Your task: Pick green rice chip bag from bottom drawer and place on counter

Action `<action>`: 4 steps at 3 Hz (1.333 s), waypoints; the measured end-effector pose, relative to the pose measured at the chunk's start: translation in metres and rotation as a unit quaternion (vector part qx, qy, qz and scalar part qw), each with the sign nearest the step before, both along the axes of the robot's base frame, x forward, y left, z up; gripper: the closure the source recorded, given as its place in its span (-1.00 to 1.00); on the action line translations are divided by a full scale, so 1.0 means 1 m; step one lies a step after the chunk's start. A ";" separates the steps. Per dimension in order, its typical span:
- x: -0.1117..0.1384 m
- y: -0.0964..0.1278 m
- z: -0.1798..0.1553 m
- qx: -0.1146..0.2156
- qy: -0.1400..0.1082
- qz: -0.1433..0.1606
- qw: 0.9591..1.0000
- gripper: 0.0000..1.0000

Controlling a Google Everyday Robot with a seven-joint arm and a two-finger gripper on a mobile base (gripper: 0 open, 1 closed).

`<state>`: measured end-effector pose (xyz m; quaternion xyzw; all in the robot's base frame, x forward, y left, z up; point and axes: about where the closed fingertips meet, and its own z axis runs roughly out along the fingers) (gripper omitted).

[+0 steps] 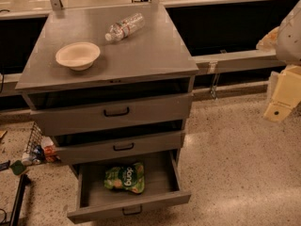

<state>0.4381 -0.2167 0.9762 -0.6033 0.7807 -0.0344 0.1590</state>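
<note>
The green rice chip bag (125, 178) lies flat inside the open bottom drawer (94, 197), towards its back and middle. The drawer is pulled out, its black handle at the front. The counter (141, 51) is the grey top of the cabinet. My gripper (278, 108) hangs at the far right edge of the view, at about the height of the top drawer. It is well to the right of the cabinet, above the floor and far from the bag. It holds nothing that I can see.
A pale bowl (77, 55) and a clear plastic bottle (124, 27) lying on its side sit on the counter. The two upper drawers (115, 112) are slightly ajar. A wire basket with small items (35, 147) stands left of the cabinet. A ledge with dark panels (235, 58) runs behind.
</note>
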 end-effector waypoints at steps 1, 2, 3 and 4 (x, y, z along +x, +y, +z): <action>0.000 0.001 0.000 0.000 -0.001 0.001 1.000 -1.00; 0.007 0.025 -0.014 0.042 0.000 0.005 0.999 -1.00; 0.007 0.079 -0.051 0.116 0.015 0.016 0.993 -1.00; 0.008 0.141 -0.123 0.169 0.045 0.051 0.983 -1.00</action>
